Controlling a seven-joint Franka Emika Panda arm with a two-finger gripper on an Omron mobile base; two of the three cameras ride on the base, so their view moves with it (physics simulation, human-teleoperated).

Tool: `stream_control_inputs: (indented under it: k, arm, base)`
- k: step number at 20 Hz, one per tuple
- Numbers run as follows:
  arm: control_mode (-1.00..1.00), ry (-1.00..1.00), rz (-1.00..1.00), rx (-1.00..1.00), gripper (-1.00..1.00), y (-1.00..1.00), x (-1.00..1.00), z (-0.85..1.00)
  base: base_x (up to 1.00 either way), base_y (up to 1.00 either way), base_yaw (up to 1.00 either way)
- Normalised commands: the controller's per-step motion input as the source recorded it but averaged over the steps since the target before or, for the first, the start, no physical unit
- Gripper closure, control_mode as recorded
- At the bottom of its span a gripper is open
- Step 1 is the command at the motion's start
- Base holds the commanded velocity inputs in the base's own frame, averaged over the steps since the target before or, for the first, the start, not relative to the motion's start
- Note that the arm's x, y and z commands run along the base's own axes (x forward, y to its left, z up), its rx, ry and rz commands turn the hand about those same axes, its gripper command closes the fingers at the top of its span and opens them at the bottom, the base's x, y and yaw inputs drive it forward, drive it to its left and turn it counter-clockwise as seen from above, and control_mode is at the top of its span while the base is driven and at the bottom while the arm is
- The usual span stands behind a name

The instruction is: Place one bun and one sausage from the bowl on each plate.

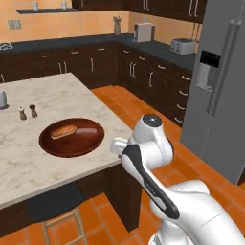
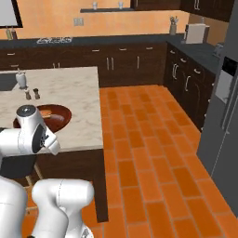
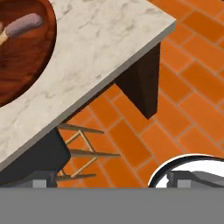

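Sitting near the front edge of the marble island counter (image 1: 57,158), the bowl (image 1: 72,137) is a wide, shallow, dark reddish-brown dish holding a golden bun (image 1: 63,130) on its left side and a dark sausage (image 1: 87,130) just beside it to the right. In the right base view the same bowl (image 2: 58,118) lies partly behind the arm's white wrist, with the bun (image 2: 45,112) peeking out at its far rim. The hand view catches the bowl (image 3: 26,57) at the upper left with the sausage (image 3: 24,25) lying inside it, the counter's corner beyond it, and a wooden stool (image 3: 74,153) tucked under the overhang above the orange brick floor. The gripper (image 3: 111,180) hangs low, off the counter's near corner and well apart from the bowl; its fingers (image 3: 183,178) are little more than blurred dark stubs at the bottom of that view, but they seem spread wide with nothing between them. Farther back on the island stand two small shakers (image 1: 27,112) and a pale jar (image 1: 3,99) at the far left. A toaster (image 1: 182,46) sits on the dark far counter, and a grey refrigerator (image 1: 220,91) stands at the right.
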Motion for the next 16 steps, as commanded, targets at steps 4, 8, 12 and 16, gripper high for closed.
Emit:
stream_control_inputs:
  k: [4, 8, 12, 16]
  arm:
    - [1.0, 0.0, 0.0, 0.0, -1.0, 0.0, 0.0, 0.0]
    - [1.0, 0.0, 0.0, 0.0, -1.0, 0.0, 0.0, 0.0]
    - [-1.0, -0.12, 0.11, -0.14, -1.0, 0.03, 0.2, 0.98]
    - [-1.0, -0.03, 0.35, -0.42, -1.0, 0.19, 0.13, 0.55]
  base:
    - [0.93, 0.06, 0.02]
    - [0.89, 0.16, 0.05]
    - [0.0, 0.0, 0.0]
    - [0.0, 0.0, 0.0]
